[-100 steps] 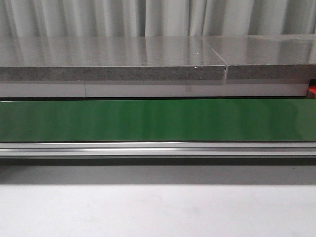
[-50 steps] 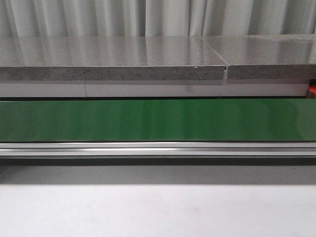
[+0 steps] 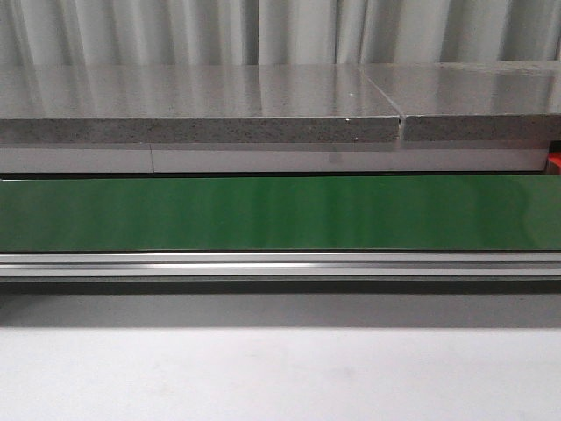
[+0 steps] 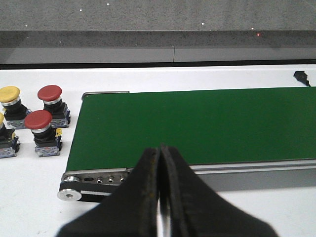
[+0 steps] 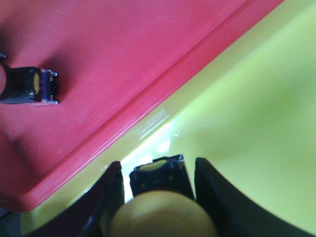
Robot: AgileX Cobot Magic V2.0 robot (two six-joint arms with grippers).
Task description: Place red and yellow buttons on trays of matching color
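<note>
I'm seeing my right gripper gripping a yellow button over the yellow tray, right beside the red tray, where one button is lying. My left gripper is hanging clenched and empty over the green conveyor belt; two red buttons and two yellow-capped buttons are waiting beside the belt's end.

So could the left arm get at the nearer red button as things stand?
Probably yes. The left gripper is shut and holds nothing, and the red button stands uncovered beside the belt, with other buttons close by. The gripper would need to open first.
</note>
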